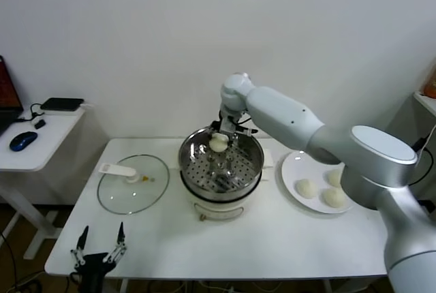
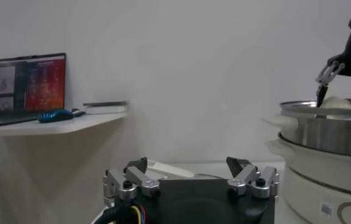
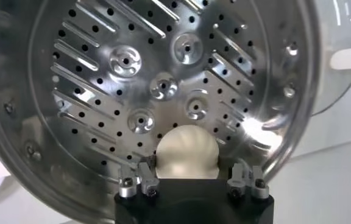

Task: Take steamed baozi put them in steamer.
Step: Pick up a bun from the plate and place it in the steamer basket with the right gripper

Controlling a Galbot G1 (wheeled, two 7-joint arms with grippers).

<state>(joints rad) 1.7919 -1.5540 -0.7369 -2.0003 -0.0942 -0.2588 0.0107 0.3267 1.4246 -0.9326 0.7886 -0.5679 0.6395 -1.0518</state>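
Observation:
My right gripper (image 1: 219, 144) hangs just above the far rim of the shiny steamer (image 1: 197, 174), shut on one cream-white baozi (image 1: 218, 144). In the right wrist view that baozi (image 3: 186, 152) sits between the fingers (image 3: 146, 167), with the perforated tray (image 3: 157, 85) below it and no buns on the tray. Three more baozi (image 1: 306, 188) lie on the white plate (image 1: 289, 167) at the steamer's right. My left gripper (image 1: 99, 247) is parked well above the table's front left corner, open, nothing between its fingers (image 2: 136, 175).
The flat glass lid (image 1: 129, 182) with its white handle lies left of the steamer. A side desk (image 1: 41, 133) with a blue mouse (image 1: 23, 140) stands further left. From the left wrist the steamer wall (image 2: 328, 137) shows at the right.

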